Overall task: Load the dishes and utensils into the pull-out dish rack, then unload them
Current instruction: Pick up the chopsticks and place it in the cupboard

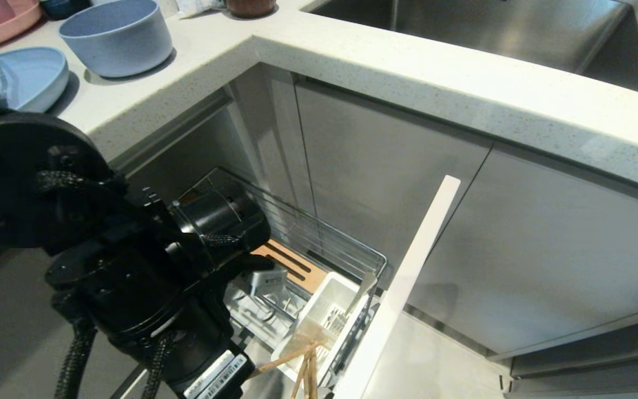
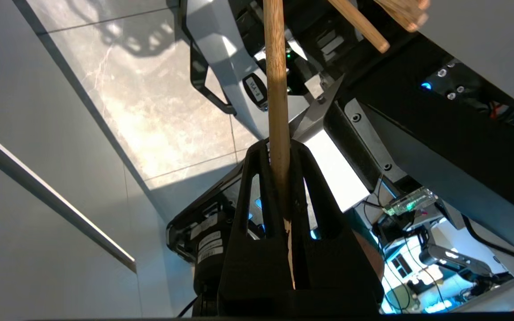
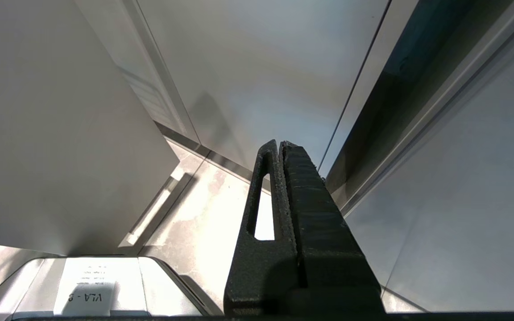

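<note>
Left gripper (image 2: pixel 279 178): clamped on one chopstick (image 2: pixel 277 89), pinched near its end to steer it.
Utensil cup (image 1: pixel 327 310): already holds other chopsticks.
Right gripper (image 3: pixel 283 149): parked, fingers together, holding nothing.

Head view down over rack (image 1: pixel 302 260), wrists close, floorward

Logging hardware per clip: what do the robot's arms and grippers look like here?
The left arm is matte black, built of round housings, with braided black cables alongside and a white barcode label near its lower end. The left gripper and the right gripper both have black, rough-textured, tapered fingers with long slots cut through them.
</note>
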